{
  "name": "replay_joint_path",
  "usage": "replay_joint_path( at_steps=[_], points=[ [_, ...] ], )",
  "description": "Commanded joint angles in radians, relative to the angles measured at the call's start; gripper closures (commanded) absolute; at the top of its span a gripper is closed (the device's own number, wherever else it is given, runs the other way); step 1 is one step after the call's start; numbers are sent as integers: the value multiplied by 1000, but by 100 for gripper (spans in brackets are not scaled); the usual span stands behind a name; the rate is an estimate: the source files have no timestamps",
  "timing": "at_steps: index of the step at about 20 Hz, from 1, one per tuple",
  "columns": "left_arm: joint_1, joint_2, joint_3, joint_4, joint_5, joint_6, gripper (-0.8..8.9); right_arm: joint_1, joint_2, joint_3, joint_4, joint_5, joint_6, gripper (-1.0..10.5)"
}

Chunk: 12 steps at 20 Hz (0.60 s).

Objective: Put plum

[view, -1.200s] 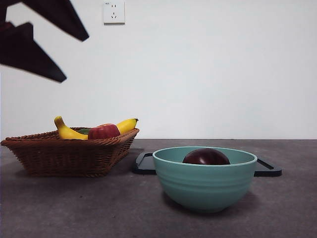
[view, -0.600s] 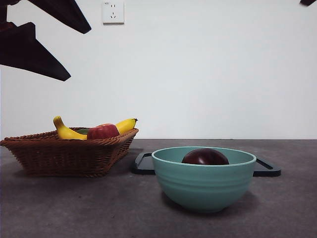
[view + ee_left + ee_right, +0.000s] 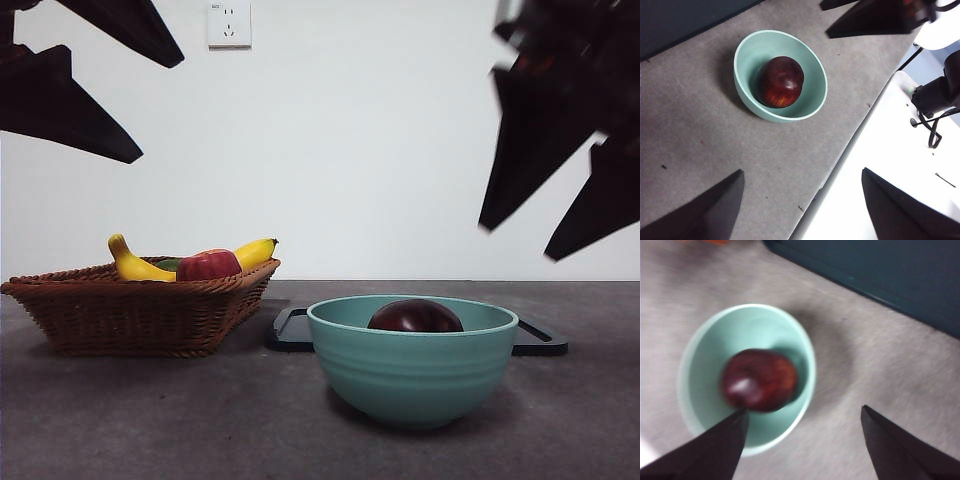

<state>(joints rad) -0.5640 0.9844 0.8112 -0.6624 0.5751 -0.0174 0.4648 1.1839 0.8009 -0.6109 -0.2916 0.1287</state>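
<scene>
Plum lying inside a teal bowl on a grey table, touched by neither gripper. Right gripper, at 2 o'clock from the bowl in the front view, hangs above it with jaws apart and empty. Left gripper, at 10 o'clock, high above a wicker basket, jaws likewise apart. Basket holds a banana and a red apple. A black tray lies behind the bowl.

Dark maroon plum, perhaps red-streaked; plain teal bowl.
</scene>
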Motion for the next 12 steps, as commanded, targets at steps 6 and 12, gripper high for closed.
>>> replay_joint_path(
  at_steps=[6, 12],
  points=[
    [-6, 6, 8, 5, 4, -2, 439, 75, 171, 3, 122, 118, 26, 739],
    [-6, 6, 8, 5, 4, -2, 439, 93, 255, 3, 169, 135, 42, 813]
  ],
)
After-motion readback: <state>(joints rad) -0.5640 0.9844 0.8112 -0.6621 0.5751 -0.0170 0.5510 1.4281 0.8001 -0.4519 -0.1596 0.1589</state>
